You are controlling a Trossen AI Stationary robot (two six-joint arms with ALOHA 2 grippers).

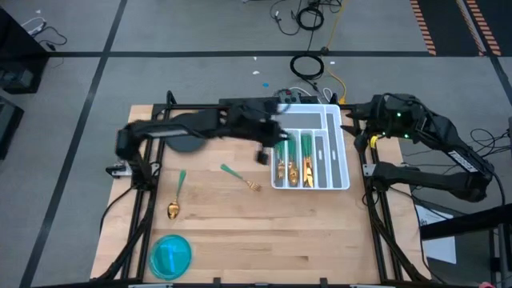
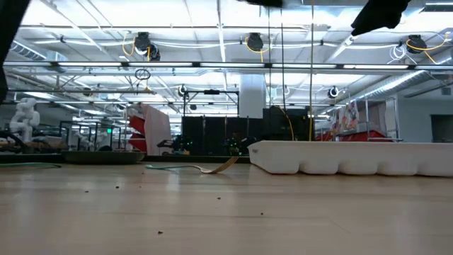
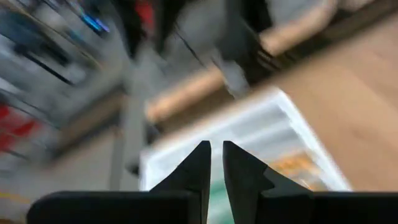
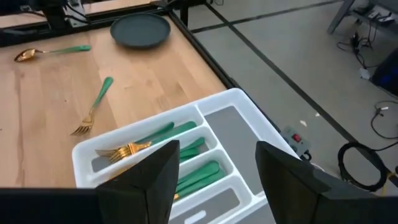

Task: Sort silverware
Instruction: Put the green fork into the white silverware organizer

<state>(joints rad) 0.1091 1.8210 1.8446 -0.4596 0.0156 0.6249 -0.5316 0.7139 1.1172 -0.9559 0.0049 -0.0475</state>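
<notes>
Two loose pieces: a fork (image 1: 242, 177) and a spoon (image 1: 175, 198) lie on the bare wood, both on the plate's side of the white tray (image 1: 342, 164); the fork is the nearer to the tray, the spoon well apart from it.
Sorted silverware: green-handled pieces (image 1: 294, 158) lie in the tray's long compartments nearest the fork; the compartments on the far side from the fork look bare grey.
Tray edge: the tray sits close to the table's edge on the right arm's side, with little wood left beyond it there.
Open room: the widest bare wood runs from the tray past the fork toward the blue bowl (image 1: 171, 256) at the corner farthest from the tray.
Left gripper (image 1: 265, 152): hangs above the tray, just in from its fork-side wall; its fingers (image 3: 194, 171) stand nearly together with a thin slit between them, and nothing shows in the slit.
Right gripper (image 4: 214, 171): waits off the table beyond the tray's far corner, jaws half open and empty, looking down over the tray.
Hidden: the left arm covers part of the dark round plate (image 1: 186, 143) in the overhead view; the left wrist view is smeared, so the tray there shows only as a white shape.
Low view: the tray's side wall (image 2: 340, 157) and the fork's raised head (image 2: 224, 165) show; the tray's contents do not.
Right wrist view only: a gold fork head (image 4: 124, 150) lies in the tray's outermost slot, and the plate (image 4: 140, 29) is seen whole.
</notes>
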